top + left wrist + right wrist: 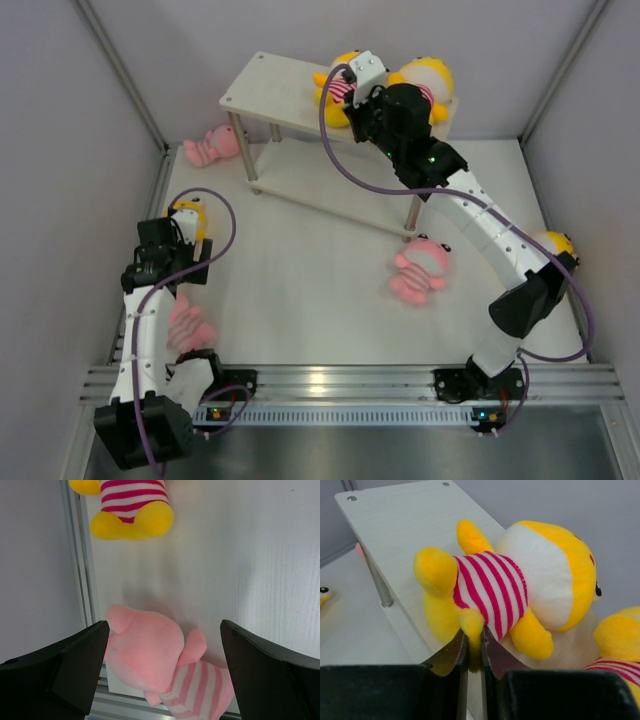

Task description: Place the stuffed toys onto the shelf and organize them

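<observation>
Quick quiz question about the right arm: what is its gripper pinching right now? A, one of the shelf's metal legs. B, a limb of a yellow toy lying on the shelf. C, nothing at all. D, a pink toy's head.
B: the right wrist view shows the right gripper closed on a yellow limb of the yellow stuffed toy, which lies on the top board of the shelf.

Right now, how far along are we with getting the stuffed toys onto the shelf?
One yellow toy already lies on the shelf. The right gripper is shut on the leg of a second yellow toy up there. Five are left on the table: three pink, two yellow. The left gripper is open above one pink toy.
</observation>
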Available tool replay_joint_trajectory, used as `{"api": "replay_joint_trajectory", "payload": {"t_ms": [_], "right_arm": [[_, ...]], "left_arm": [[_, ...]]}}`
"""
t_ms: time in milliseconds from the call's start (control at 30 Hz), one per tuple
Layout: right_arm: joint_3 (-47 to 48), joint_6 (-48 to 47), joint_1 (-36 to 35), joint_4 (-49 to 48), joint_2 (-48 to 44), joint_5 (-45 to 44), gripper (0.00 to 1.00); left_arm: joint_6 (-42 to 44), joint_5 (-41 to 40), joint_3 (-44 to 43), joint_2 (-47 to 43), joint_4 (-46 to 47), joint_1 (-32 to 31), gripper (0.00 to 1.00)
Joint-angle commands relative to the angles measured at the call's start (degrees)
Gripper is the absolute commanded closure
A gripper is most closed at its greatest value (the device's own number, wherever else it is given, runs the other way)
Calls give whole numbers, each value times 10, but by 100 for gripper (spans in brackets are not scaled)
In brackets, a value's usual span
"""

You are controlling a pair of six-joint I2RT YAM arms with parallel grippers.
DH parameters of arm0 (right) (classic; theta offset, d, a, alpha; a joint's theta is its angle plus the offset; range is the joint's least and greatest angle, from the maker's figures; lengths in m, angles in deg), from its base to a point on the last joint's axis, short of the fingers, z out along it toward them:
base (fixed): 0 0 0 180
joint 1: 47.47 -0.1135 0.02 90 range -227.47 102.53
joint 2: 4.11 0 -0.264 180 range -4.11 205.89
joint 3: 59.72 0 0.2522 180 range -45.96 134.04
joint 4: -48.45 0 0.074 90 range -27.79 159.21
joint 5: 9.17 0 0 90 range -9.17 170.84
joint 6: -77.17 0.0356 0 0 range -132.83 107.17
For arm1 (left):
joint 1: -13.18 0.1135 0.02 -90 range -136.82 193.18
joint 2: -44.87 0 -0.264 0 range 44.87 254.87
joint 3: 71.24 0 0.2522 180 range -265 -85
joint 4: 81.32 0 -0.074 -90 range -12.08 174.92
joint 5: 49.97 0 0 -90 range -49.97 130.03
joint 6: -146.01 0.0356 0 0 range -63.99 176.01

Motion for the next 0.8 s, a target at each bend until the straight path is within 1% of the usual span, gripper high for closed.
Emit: {"api": "replay_joint_trajectory", "payload": {"t_ms": [0, 267, 367, 500, 600, 633, 733, 767], "right_arm": [[6, -28, 10, -16, -36, 17, 94], [15, -17, 28, 6, -36, 10, 100], [14, -4, 34, 6, -39, 6, 100], [14, -3, 39, 4, -40, 27, 98], [14, -1, 38, 5, -43, 42, 89], [13, -1, 38, 5, -47, 44, 80], [11, 1, 38, 6, -64, 48, 71], [8, 1, 38, 6, -69, 47, 64]], "left_arm": [[6, 0, -9, -8, -1, 2, 1], [5, -2, -8, -10, -1, 2, 1], [6, -2, -7, -10, -1, 2, 1], [6, 0, -7, -9, -1, 2, 1], [6, 0, -7, -10, -1, 2, 1], [6, -1, -7, -10, 0, 2, 1], [7, 0, -7, -9, 0, 2, 1], [7, 0, -7, -8, -1, 2, 1]]}}
